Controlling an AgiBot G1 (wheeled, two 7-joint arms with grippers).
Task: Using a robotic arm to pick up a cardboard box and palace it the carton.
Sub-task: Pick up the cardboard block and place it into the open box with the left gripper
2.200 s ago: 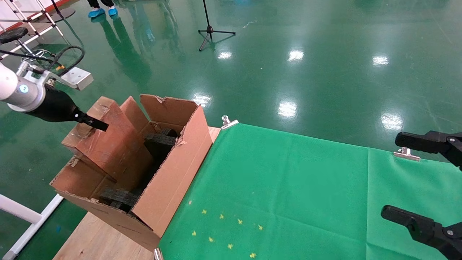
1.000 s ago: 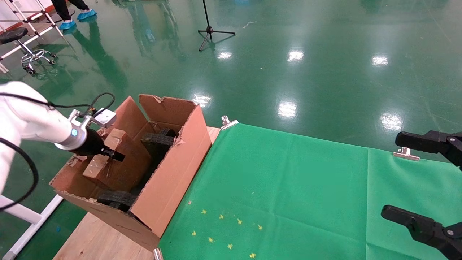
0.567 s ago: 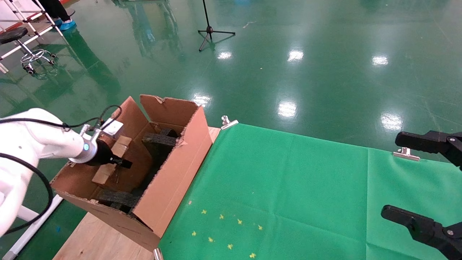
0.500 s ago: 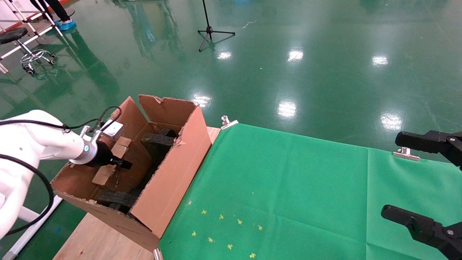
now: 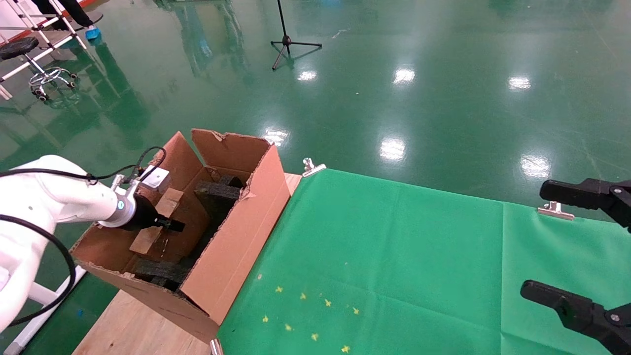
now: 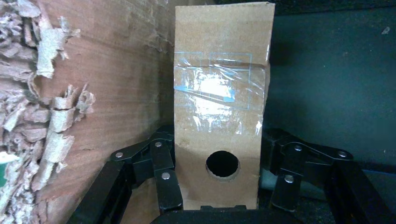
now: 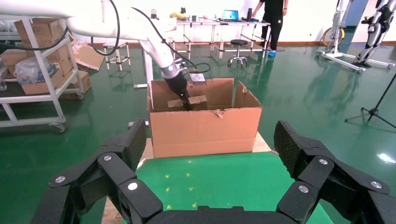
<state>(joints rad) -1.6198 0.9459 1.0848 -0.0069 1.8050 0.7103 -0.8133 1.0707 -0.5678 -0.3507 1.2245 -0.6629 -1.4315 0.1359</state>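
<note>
Far left: white robotic arm point(image 5: 47, 202) reaches down into the carton point(image 5: 236, 236), its left gripper point(image 6: 219, 186) clamped on the cardboard box point(image 5: 158, 219). Fingers point(image 6: 163, 175) pinch the slim box's wide faces, narrow holed side facing the wrist camera, probably so it slots edge-on. The box sits inside the carton, hard against the inner wall, beside black foam point(image 5: 217, 192); whether it rests on the bottom can't be told. Not let go, so placing looks nearly done. Carton stands at the table point(image 5: 394, 256) left end. Far right: right gripper point(image 7: 205, 154) parked over the green cloth, jaws wide apart, holding nothing.
</note>
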